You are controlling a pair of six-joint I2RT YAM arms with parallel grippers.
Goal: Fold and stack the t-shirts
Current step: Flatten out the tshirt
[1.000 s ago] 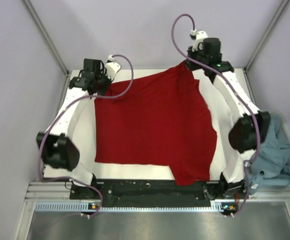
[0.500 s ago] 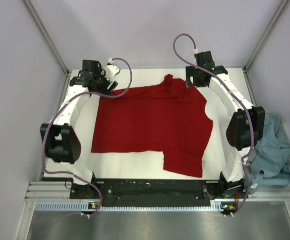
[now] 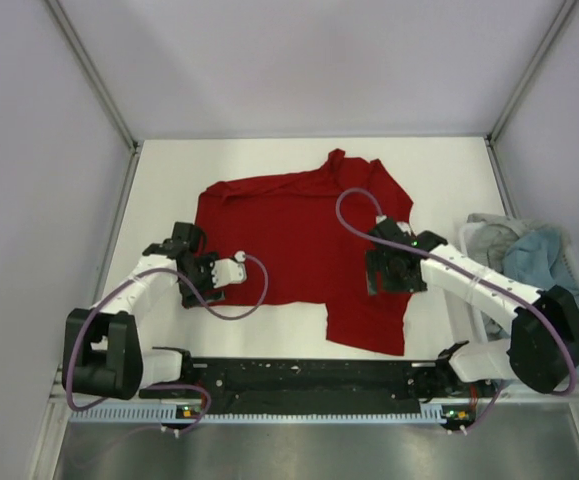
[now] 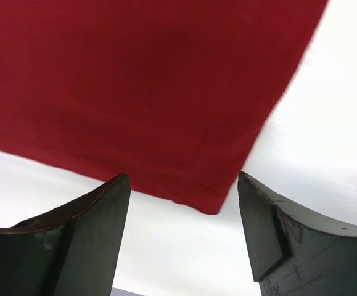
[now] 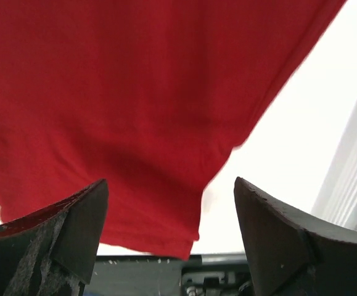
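The red t-shirt (image 3: 289, 235) lies spread nearly flat across the middle of the white table (image 3: 169, 180), with one flap reaching toward 6 o'clock. That flap may be a sleeve, though the overhead view does not settle it. The teal t-shirt (image 3: 547, 255) and the grey t-shirt (image 3: 489, 230) sit heaped together past the table's edge at 3 o'clock. The left gripper (image 4: 183, 182) hangs with its jaws apart and empty at about 8 o'clock of the cloth, and the hem corner shows between its fingers. The right gripper (image 5: 171, 184) is likewise spread wide and holds nothing, over the shirt's edge at about 4 o'clock. The shirt looks thin, light and limp. It will likely sag and drape from whatever point is pinched, crease easily, and drag a little on the table instead of sliding as one piece. The best holds seem to be the stitched hem corners, where the doubled cloth gives the fingers more to bite. Each gripper should take one corner so the fold goes over evenly.
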